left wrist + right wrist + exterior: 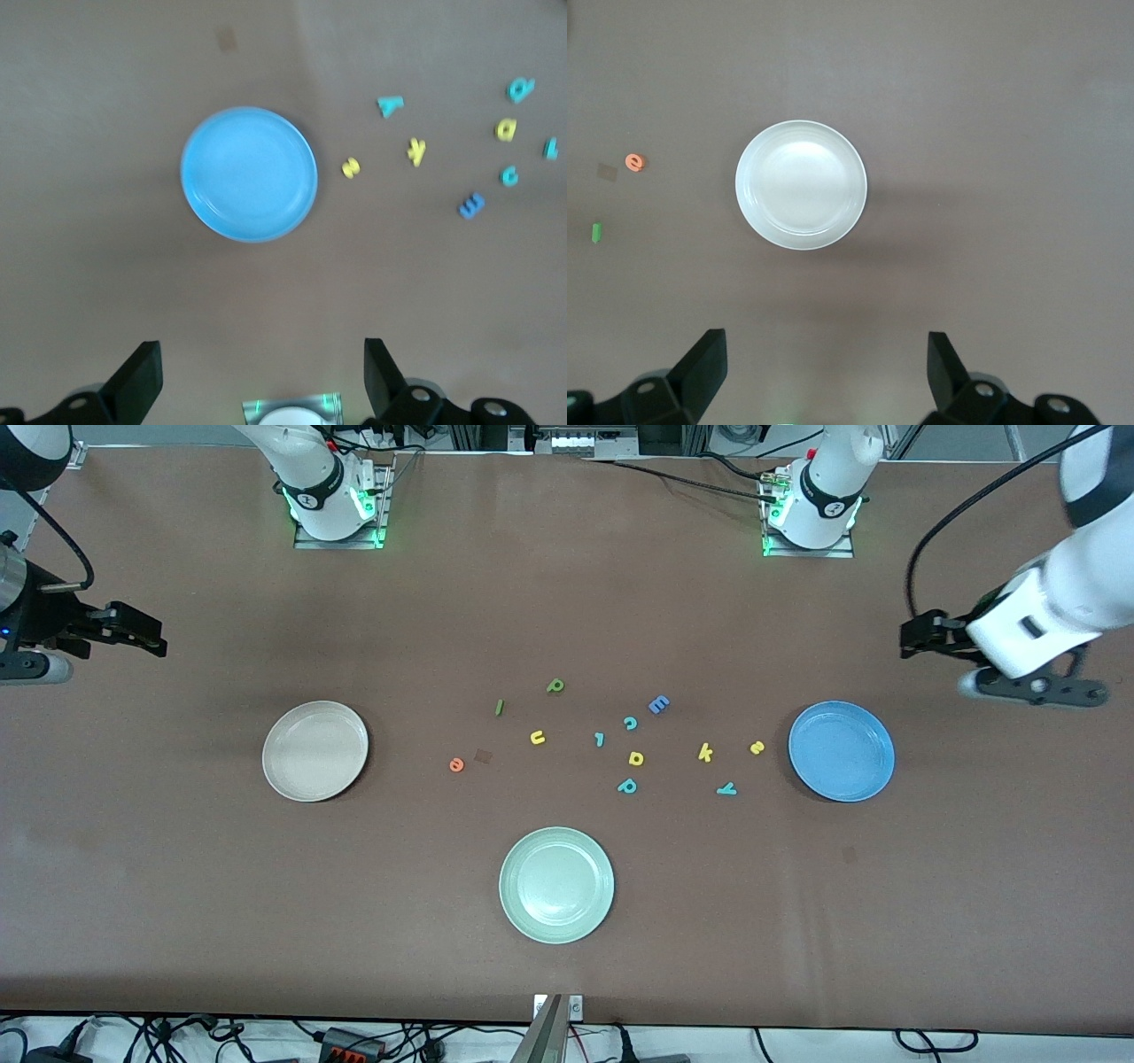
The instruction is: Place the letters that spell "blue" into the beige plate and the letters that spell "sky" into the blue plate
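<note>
Pale green round plate (556, 884) lies nearest; three plates total, beige round plate (315, 750) and blue round plate (841, 750) both empty. Twelve foam letters lie loose on the bench (177, 886). Left gripper (262, 372) and right gripper (827, 372): jaws open, empty.

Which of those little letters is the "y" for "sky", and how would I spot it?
Start at the blue plate toward the left arm's end of the table. Beside it lie three small letters: a yellow s, a yellow k and the y. The y is the teal one, and the one of the three nearest the front camera.
</note>
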